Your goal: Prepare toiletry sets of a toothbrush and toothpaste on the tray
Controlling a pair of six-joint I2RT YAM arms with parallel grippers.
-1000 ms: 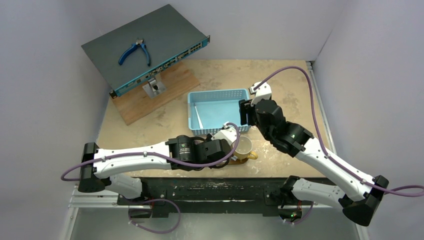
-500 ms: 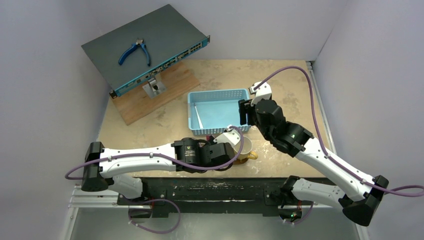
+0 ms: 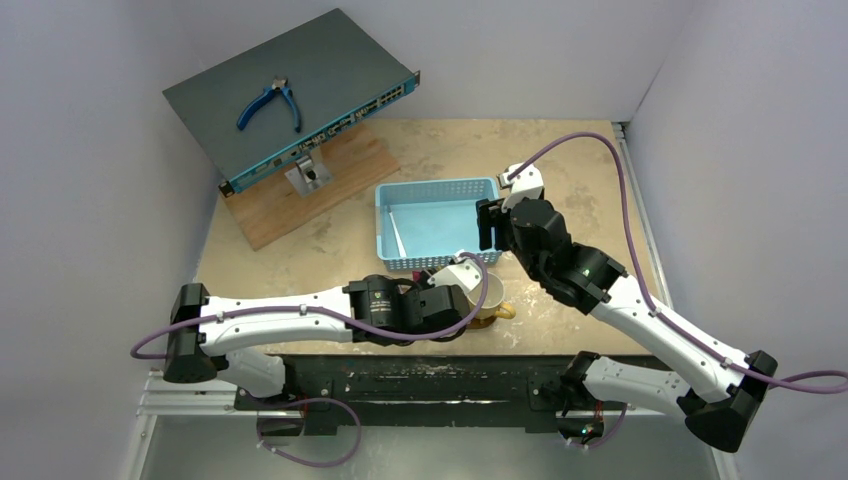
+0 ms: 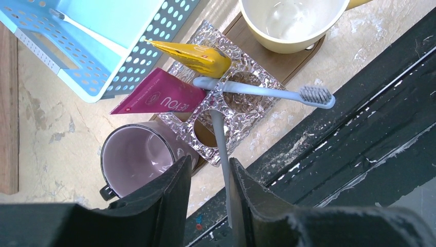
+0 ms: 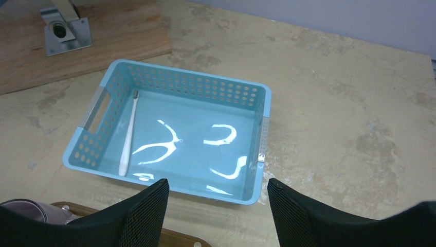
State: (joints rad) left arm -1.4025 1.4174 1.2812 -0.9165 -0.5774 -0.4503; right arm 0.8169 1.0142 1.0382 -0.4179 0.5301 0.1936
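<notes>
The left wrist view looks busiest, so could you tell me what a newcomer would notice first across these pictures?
Likely the magenta toothpaste tube and yellow toothpaste tube with two crossed toothbrushes on a clear textured holder, right under the left pincer. Then the blue basket just behind them, holding one white toothbrush, with the right pincer open above it.

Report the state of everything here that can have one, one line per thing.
Left gripper: open, straddling a grey toothbrush handle.
Right gripper: open, empty, near the blue mesh basket.
White toothbrush: lying flat in the basket.
Pale-blue toothbrush: lying across the clear textured holder.
Yellow toothpaste tube: standing in the holder.
Magenta toothpaste tube: standing in the holder.
Purple mug: upright, empty.
Yellow mug: upright, empty.
</notes>
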